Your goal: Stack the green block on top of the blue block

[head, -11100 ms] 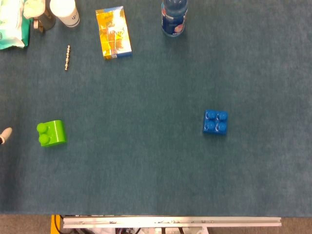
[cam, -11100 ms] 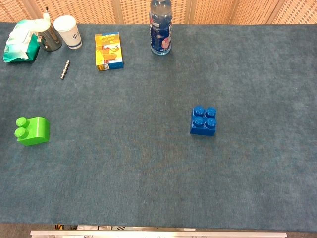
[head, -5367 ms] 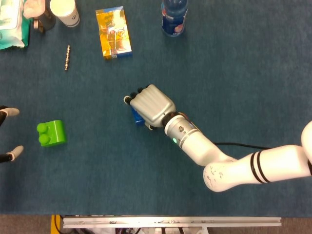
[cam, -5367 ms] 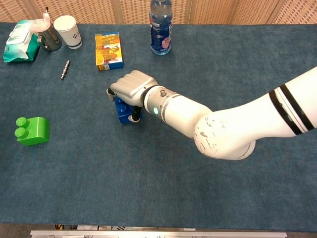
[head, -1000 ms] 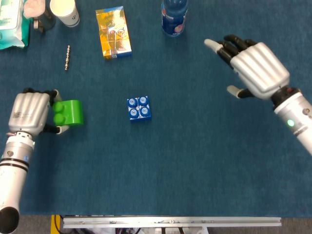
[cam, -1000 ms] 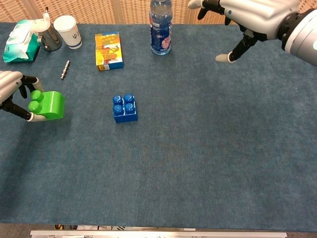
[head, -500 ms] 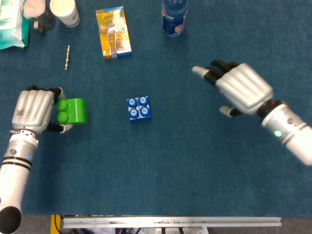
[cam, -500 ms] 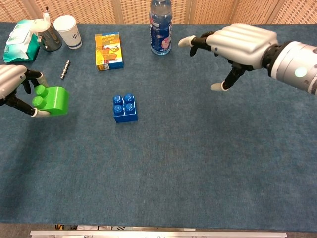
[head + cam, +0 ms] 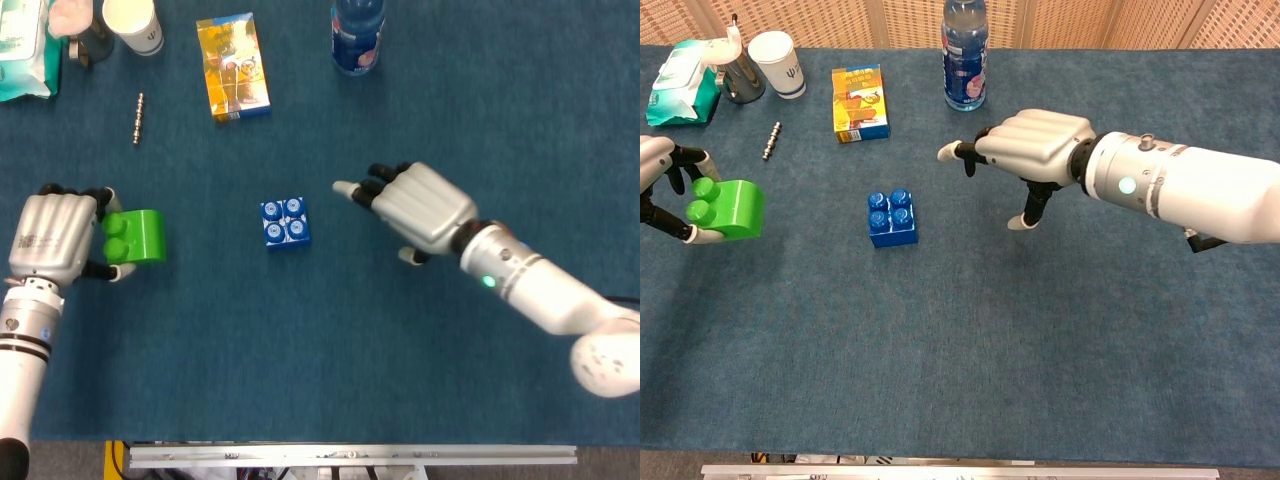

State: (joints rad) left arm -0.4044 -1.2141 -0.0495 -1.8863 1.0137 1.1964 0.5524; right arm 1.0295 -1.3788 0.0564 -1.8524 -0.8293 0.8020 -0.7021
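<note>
The green block (image 9: pixel 137 237) (image 9: pixel 727 210) is at the left, held in the air on its side with its studs toward my left hand (image 9: pixel 57 236) (image 9: pixel 657 172), which grips it at the stud end. The blue block (image 9: pixel 285 222) (image 9: pixel 892 217) stands studs up near the table's middle, with nothing touching it. My right hand (image 9: pixel 416 209) (image 9: pixel 1032 147) hovers to the right of the blue block, fingers spread and pointing toward it, holding nothing.
Along the far edge stand a water bottle (image 9: pixel 357 35) (image 9: pixel 965 57), a yellow box (image 9: pixel 233 67) (image 9: pixel 860 102), a paper cup (image 9: pixel 133 24) (image 9: pixel 777 63), a dark mug (image 9: pixel 737 75) and a wipes pack (image 9: pixel 26 50) (image 9: pixel 682 95). A small metal rod (image 9: pixel 138 118) (image 9: pixel 771 140) lies near them.
My right hand has swept left and down toward the blue block. My left hand, with the green block in it, has drifted slightly left.
</note>
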